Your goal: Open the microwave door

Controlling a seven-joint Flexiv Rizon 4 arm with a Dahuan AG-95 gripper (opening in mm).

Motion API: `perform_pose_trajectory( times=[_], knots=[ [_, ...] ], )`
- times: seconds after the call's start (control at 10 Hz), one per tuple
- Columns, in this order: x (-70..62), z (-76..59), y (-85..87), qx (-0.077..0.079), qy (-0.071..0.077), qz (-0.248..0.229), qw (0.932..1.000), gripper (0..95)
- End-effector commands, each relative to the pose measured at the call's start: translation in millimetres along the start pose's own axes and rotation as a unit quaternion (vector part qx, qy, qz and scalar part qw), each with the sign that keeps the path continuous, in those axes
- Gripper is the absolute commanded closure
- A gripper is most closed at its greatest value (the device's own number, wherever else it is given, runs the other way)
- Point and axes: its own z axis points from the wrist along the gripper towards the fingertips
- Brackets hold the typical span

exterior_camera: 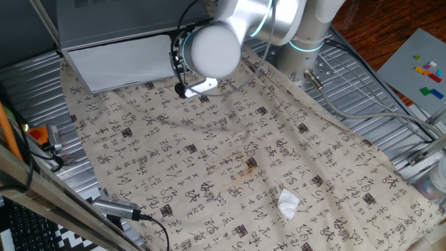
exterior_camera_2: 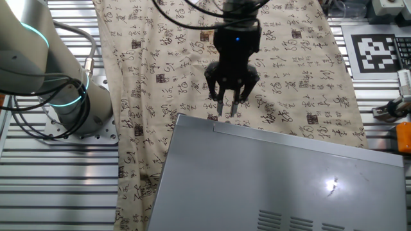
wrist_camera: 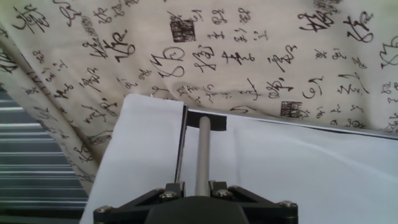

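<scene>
Gripper [exterior_camera_2: 227, 108] hanging over the microwave door's [exterior_camera: 122, 61] front edge, fingers [wrist_camera: 203, 152] nearly together (I can't tell if clamping anything), microwave [exterior_camera_2: 282, 179] sitting on the printed cloth [exterior_camera: 230, 160].

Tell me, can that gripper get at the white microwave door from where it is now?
Probably yes. The gripper hangs right at the top edge of the microwave door, fingers pointing down its white face, and nothing lies between them.

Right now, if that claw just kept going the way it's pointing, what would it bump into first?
Probably the microwave door. In the hand view the gripper points at the white panel's top edge, beside a dark notch. Whether it already touches is unclear.
</scene>
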Motion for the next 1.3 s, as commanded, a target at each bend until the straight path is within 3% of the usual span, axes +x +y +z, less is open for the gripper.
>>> perform_pose_trajectory(
  times=[0.1, 1.3],
  knots=[
    [2.6, 1.0, -1.4, 0.001, -0.001, 0.0, 1.0, 76.0],
    [11.6, 16.4, -4.1, -0.001, 0.005, 0.016, 0.9999, 76.0]
  ],
)
